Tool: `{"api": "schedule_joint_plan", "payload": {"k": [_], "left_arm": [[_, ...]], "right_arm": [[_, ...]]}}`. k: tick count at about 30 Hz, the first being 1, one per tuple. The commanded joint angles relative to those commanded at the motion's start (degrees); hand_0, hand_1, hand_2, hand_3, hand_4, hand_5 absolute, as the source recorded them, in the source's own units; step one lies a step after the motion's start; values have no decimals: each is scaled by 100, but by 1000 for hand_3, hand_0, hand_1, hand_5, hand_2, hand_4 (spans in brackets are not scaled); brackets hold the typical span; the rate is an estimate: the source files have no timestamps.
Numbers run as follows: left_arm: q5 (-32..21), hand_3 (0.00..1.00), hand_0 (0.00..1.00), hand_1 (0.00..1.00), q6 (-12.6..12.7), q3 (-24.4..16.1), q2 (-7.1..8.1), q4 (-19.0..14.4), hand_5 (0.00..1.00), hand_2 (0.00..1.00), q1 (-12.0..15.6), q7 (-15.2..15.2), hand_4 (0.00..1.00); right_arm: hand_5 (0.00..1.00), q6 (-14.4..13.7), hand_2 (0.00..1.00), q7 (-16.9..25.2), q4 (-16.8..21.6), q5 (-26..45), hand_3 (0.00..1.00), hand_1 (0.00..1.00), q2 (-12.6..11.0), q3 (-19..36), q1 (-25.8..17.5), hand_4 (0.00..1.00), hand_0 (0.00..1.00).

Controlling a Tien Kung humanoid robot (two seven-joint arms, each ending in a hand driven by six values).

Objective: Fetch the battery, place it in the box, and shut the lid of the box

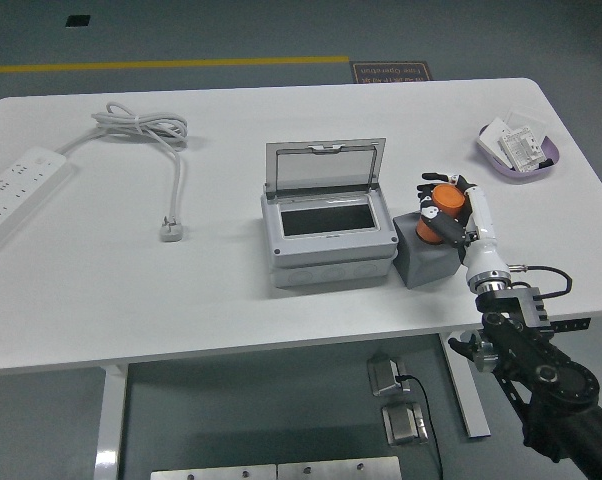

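the right hand (pixel 451 215) has its fingers curled around the orange battery (pixel 443 199), holding it over the grey block (pixel 424 256) just right of the grey box (pixel 330 234) (lid (pixel 325 164) standing open).

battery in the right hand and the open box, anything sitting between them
In the head view, only the gray block lies between. The right hand grips the orange battery over that block, which stands beside the open gray box.
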Motion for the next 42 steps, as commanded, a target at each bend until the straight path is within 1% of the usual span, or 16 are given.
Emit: {"api": "schedule_joint_plan", "payload": {"k": [1,6,7,12,15,18,19,24,25,30,31,35,39,42], "left_arm": [[1,668,591,624,1,-1,0,0,208,599,0,0,762],[-1,668,591,624,5,-1,4,0,208,599,5,0,762],[0,668,591,624,6,-2,5,0,209,600,7,1,762],[9,668,591,624,10,-12,9,0,209,600,15,4,762],[25,669,591,624,16,-26,11,0,208,600,18,8,764],[47,669,591,624,22,-51,19,0,208,600,21,21,764],[52,669,591,624,23,-57,23,0,212,600,24,26,766],[62,669,591,624,30,-83,45,0,212,600,50,77,766],[62,669,591,624,31,-88,50,0,219,601,56,93,769],[49,669,591,624,38,-95,72,0,219,601,79,149,769],[46,669,592,625,39,-94,74,0,222,601,83,155,769],[44,669,592,625,42,-93,83,0,222,601,91,174,769],[56,670,592,626,41,-103,96,0,223,601,77,179,771],[67,670,592,626,39,-108,104,0,223,601,59,175,771]], "right_arm": [[2,-4,447,1,15,-3,370,508,-3,5,11,4,495],[2,-84,447,6,104,-36,370,508,-13,23,58,4,495],[2,-108,442,-3,124,-58,349,512,-14,25,64,29,498],[2,-243,442,-106,282,-329,349,512,-40,6,106,29,498],[2,-336,437,-354,491,-748,340,509,-87,-62,187,31,495],[2,-358,437,-637,686,-1208,340,509,-122,-185,315,31,495],[2,-351,389,-741,749,-1376,305,289,-130,-241,371,2,275],[2,-277,389,-1236,958,-2231,305,289,-112,-574,696,2,275],[2,-268,354,-1320,981,-2402,291,221,-96,-651,764,2,170],[2,-166,354,-1660,1109,-3219,291,221,-15,-991,1012,2,170],[2,-142,351,-1707,1128,-3358,285,198,-2,-1043,1042,2,135],[2,-40,351,-1867,1131,-3870,285,198,64,-1304,1171,2,135],[2,47,352,-1953,942,-4267,281,184,165,-1645,1359,2,117],[2,94,352,-1971,748,-4385,281,184,212,-1868,1510,2,117]]}}
